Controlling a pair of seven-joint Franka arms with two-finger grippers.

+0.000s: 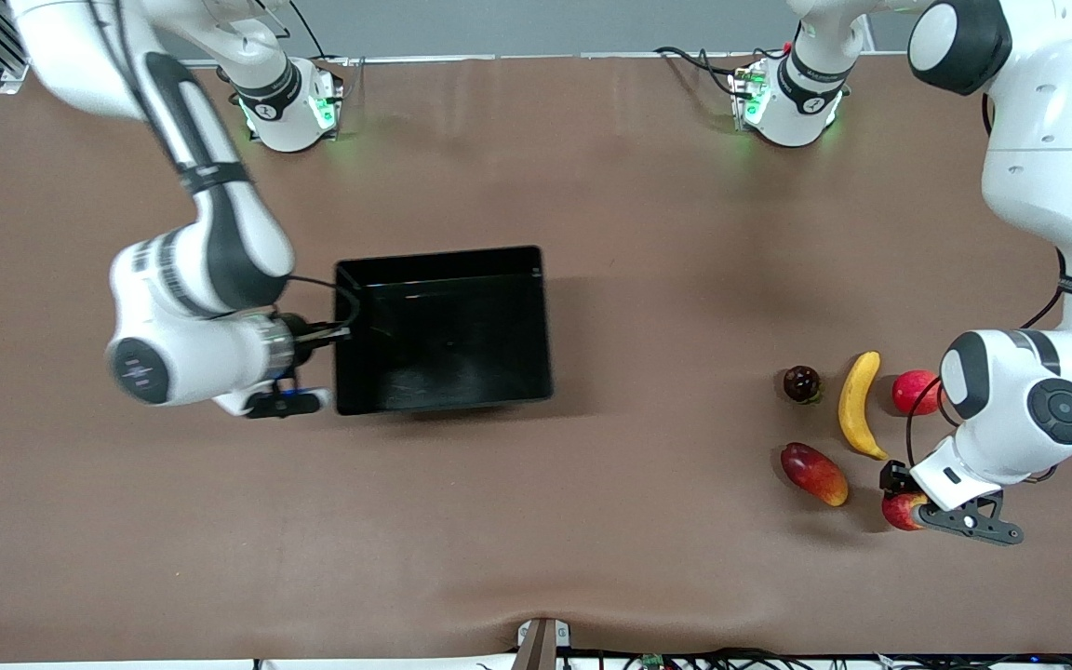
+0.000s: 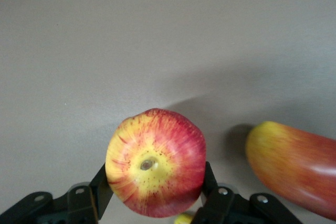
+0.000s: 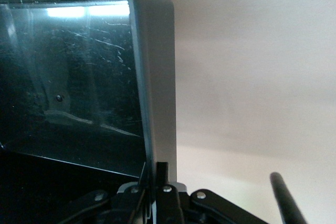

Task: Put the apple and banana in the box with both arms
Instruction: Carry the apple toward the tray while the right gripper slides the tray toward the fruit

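The apple (image 1: 902,512), red with yellow streaks, is between the fingers of my left gripper (image 1: 904,508) near the left arm's end of the table. In the left wrist view the apple (image 2: 155,162) shows its yellowish dimple, and the left gripper (image 2: 155,184) is shut on its sides. I cannot tell whether it touches the table. The yellow banana (image 1: 858,403) lies on the table farther from the front camera than the apple. The black box (image 1: 443,253) is held in the air over mid-table. My right gripper (image 1: 342,330) is shut on the box's wall (image 3: 152,77) at the right arm's end, one finger (image 3: 161,174) outside it.
A red-and-yellow mango (image 1: 813,474) lies beside the apple and also shows in the left wrist view (image 2: 299,166). A dark purple fruit (image 1: 801,383) and a pinkish-red round fruit (image 1: 914,391) flank the banana. The box holds nothing.
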